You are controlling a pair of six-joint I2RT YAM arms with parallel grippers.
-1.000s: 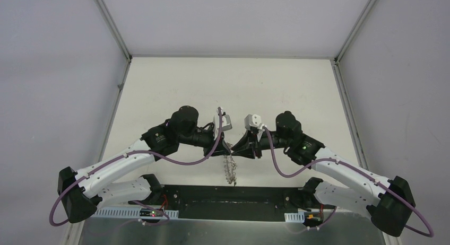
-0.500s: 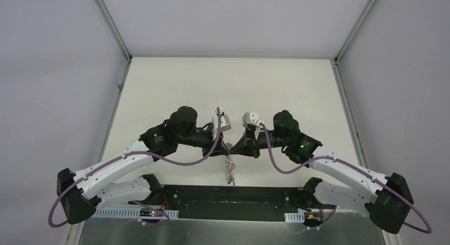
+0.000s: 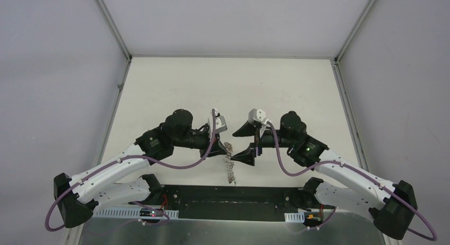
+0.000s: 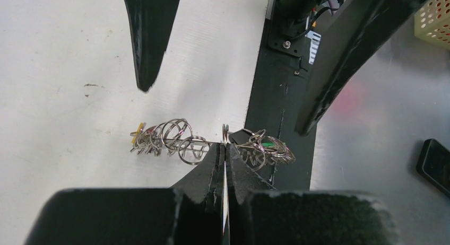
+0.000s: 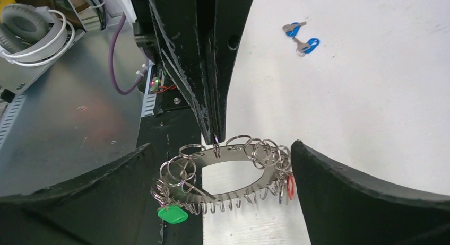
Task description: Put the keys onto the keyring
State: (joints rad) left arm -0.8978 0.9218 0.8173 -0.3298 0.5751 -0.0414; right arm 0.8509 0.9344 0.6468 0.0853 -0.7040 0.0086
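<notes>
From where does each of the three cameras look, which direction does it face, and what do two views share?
Top external: above and behind, facing down on the table; left arm and right arm show.
Left wrist: behind the left gripper, facing the keyring edge-on; its shut fingers show.
Right wrist: behind the right gripper, facing the keyring's flat side; its open fingers show.
Shared: both wrist views show the green key.

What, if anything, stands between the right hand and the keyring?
Nothing visible does. The right hand is open and stops short of the keyring, with only air in between. The left hand pinches the ring's rim from the opposite side and does not block the right hand's approach.
</notes>
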